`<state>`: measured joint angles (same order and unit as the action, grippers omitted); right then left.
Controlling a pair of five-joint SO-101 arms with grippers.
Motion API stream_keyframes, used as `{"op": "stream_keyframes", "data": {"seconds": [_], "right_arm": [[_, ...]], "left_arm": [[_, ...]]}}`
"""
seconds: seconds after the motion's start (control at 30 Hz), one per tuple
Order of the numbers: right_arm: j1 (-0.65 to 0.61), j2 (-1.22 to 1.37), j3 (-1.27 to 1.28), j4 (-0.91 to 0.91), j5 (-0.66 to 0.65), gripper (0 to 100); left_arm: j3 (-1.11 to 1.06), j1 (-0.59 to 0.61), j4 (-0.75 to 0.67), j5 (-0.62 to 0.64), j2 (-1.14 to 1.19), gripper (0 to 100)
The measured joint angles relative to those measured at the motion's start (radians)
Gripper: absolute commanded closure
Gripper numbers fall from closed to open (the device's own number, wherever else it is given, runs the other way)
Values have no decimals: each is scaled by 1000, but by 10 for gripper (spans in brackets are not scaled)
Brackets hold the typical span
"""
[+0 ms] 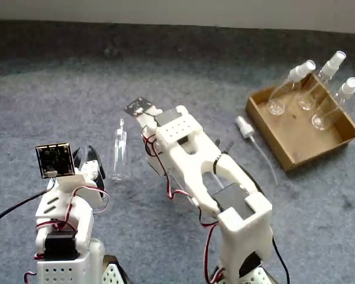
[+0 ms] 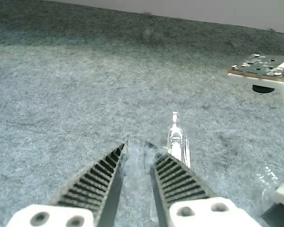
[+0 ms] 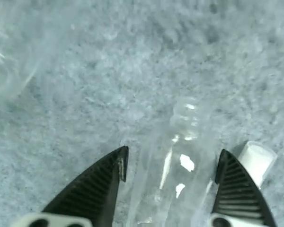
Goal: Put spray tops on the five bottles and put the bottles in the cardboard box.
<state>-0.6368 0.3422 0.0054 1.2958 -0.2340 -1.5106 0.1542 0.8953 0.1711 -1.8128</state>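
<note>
Bottle (image 3: pixel 184 137), topless, lying on the carpet (image 3: pixel 61 94) between the right gripper's (image 3: pixel 173 158) jaws, wide apart, unclamped. We judge: close squarely on its body, gently, keeping the neck free. Right arm (image 1: pixel 207 171) stretched low, forward. Left gripper (image 2: pixel 136 146), jaws narrowly apart, empty, just beside an upright bottle (image 2: pixel 177 142). Loose spray top (image 1: pixel 245 126) near the cardboard box (image 1: pixel 293 139).
</note>
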Motion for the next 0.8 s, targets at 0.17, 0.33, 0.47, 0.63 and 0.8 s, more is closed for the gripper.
{"op": "stream_keyframes", "data": {"seconds": [0.17,0.33,0.47,0.63,0.8], "right_arm": [[0,34,-54,6,3,745],[0,34,-57,46,3,741],[0,34,-60,81,3,741],[0,34,-60,89,-14,741],[3,34,-60,91,-26,742]], "left_arm": [[0,0,0,0,0,986],[0,0,0,0,0,986],[0,0,0,0,0,986],[0,0,0,0,0,986],[0,0,0,0,0,986]]}}
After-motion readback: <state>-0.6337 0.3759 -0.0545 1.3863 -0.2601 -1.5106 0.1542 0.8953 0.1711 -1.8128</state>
